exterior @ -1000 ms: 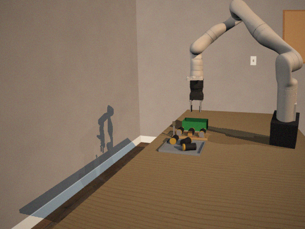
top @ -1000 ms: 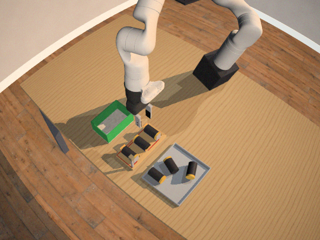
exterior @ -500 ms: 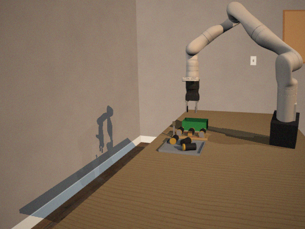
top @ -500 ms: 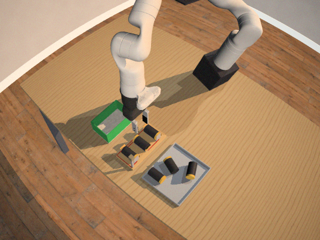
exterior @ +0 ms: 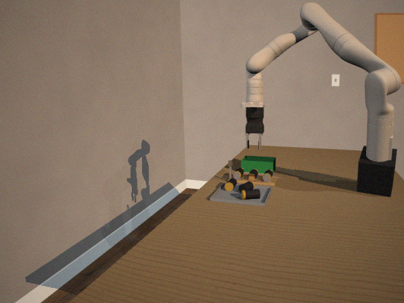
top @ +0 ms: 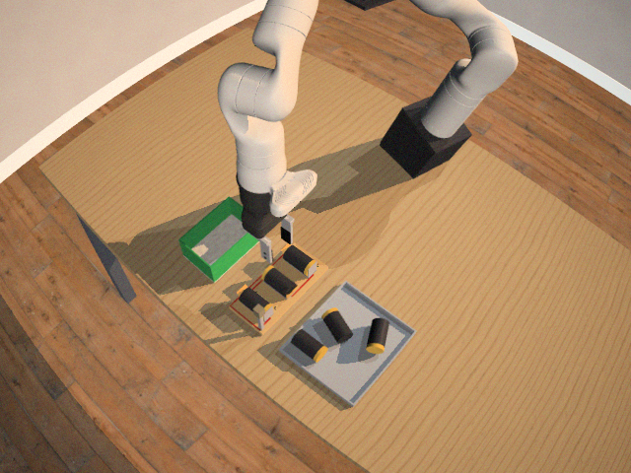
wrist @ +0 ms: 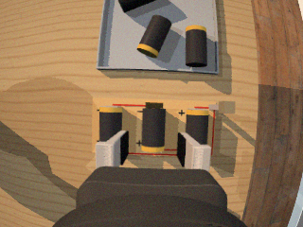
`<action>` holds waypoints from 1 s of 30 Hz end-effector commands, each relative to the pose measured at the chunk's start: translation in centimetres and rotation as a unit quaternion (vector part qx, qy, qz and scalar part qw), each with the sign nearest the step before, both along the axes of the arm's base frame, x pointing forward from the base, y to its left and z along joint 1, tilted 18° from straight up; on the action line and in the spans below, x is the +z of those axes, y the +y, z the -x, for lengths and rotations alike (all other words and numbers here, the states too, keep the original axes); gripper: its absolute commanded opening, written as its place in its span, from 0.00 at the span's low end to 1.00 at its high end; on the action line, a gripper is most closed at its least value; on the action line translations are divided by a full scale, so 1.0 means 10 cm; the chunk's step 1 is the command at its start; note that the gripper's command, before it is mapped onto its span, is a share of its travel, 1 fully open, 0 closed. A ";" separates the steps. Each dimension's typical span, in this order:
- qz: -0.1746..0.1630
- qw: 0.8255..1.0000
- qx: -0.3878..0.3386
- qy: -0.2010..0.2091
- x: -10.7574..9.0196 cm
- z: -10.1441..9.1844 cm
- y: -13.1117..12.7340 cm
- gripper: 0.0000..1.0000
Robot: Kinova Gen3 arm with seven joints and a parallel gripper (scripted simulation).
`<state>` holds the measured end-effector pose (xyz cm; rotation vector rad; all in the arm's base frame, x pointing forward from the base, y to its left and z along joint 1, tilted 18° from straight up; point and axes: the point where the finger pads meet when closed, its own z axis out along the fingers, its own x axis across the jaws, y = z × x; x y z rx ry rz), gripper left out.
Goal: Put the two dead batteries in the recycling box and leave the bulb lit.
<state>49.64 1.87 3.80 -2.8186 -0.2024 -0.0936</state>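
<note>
Jaws released, standing wide and pointing down above the tabletop (top: 484,285) (exterior: 228,247) (wrist: 47,52), nothing gripped. Fingers (top: 265,249) (exterior: 259,141) hang clear above the work, on the green-box side of the holder.

Wrist view: middle battery (top: 280,281) (exterior: 253,172) (wrist: 153,127) of the holder (top: 319,272) (exterior: 274,181) (wrist: 96,128) shows ahead of the gap between the jaws, gold end toward them. Left-hand battery (top: 299,258) (exterior: 268,173) (wrist: 111,123) and right-hand battery (top: 252,298) (exterior: 239,172) (wrist: 197,125) lie ahead of one finger each, gold ends facing away.

Green recycling box (top: 234,262) (exterior: 257,165): upright on the tabletop, near the jaws, beside the holder.

Upright post (top: 261,316) (exterior: 230,169) (wrist: 214,107): at holder's far right corner from the jaws; whether any bulb is lit, cannot tell.

Beyond the holder, grey tray (top: 351,399) (exterior: 238,201) (wrist: 158,69) carries three more batteries, lying on their sides: one nearest the post (top: 306,344) (exterior: 231,182) (wrist: 196,47), a middle one (top: 338,326) (exterior: 245,187) (wrist: 156,33), a third farther off (top: 378,333) (exterior: 252,194) (wrist: 137,4). Which two are dead: cannot tell.
</note>
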 end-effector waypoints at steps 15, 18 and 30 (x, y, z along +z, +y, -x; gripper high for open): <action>0.000 1.000 0.000 -0.001 -0.73 -0.04 0.24 0.90; 0.000 1.000 0.000 -0.001 -0.73 -0.04 0.24 0.90; 0.000 1.000 0.000 -0.001 -0.73 -0.04 0.24 0.90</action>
